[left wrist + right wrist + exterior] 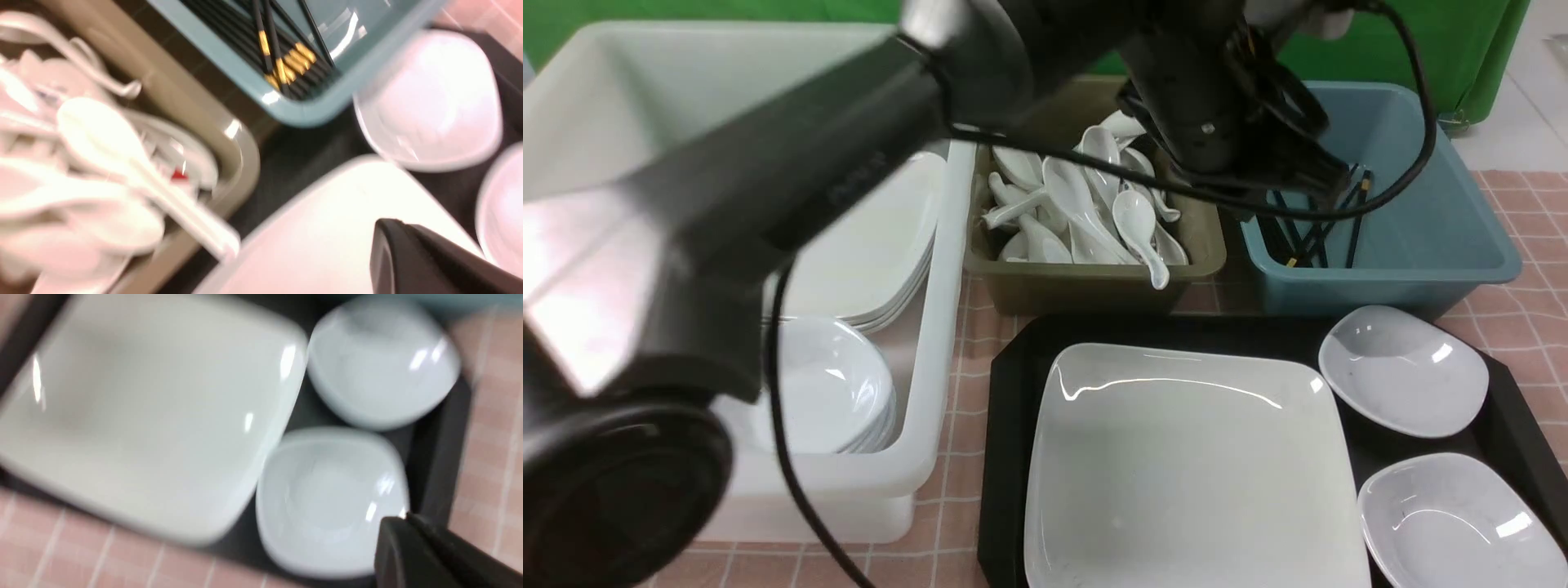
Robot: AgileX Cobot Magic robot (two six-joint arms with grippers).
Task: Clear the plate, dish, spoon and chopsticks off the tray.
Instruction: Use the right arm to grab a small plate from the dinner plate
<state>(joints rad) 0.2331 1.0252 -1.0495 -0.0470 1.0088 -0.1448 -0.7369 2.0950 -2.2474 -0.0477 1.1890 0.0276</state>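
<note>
**Front view.** The left arm (768,188) crosses from near left to far centre. Its left hand (1307,171) hangs above the near-left part of the blue tub (1421,245). The black chopsticks (1311,233) lie crossed inside that tub. Just left of it, the olive tub (1094,286) holds a heap of white spoons (1086,204), and one handle juts over its near rim. The white tub (931,327) at the left holds stacked plates (874,237) and stacked dishes (825,384). Near the camera, the black tray (1005,408) rests on the pink checked tabletop (1527,310). The plate (1188,465) fills the tray's left and middle. The far dish (1403,371) and near dish (1454,523) sit at its right.

**Left wrist view (blurred).** The left hand (394,249) is clenched, with nothing in it. Behind it appear the plate (318,228), a bare strip of tray (302,155), both dishes, the gold-banded chopsticks (282,69) in the blue tub's corner (253,77), and the spoons (102,139) in the olive tub (245,155).

**Right wrist view (blurred).** The right hand (398,543) hangs over the tray's near-right corner (437,437), by the near dish (331,498). It is clenched. The far dish (380,363) and plate (143,408) lie just beside.
</note>
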